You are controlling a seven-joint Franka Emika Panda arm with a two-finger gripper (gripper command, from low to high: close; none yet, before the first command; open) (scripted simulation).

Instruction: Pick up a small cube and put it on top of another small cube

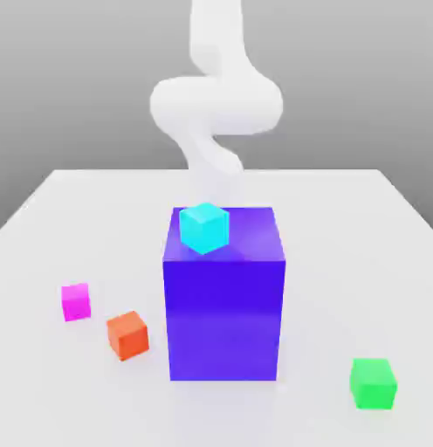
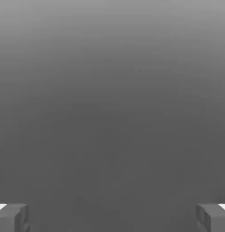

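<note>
Your small magenta-pink cube sits on the white bench, near the exterior view's left, well apart from everything stacked. Just beside it, nearer and a little to the right, you have an orange cube. The big blue-violet block stands mid-bench with a cyan cube resting on its top, toward the near left corner. A green cube lies near the exterior view's right, close to the front. Your arm rises behind the block. In the hand view, the pincer is spread wide, its fingertips far apart, with nothing between them.
</note>
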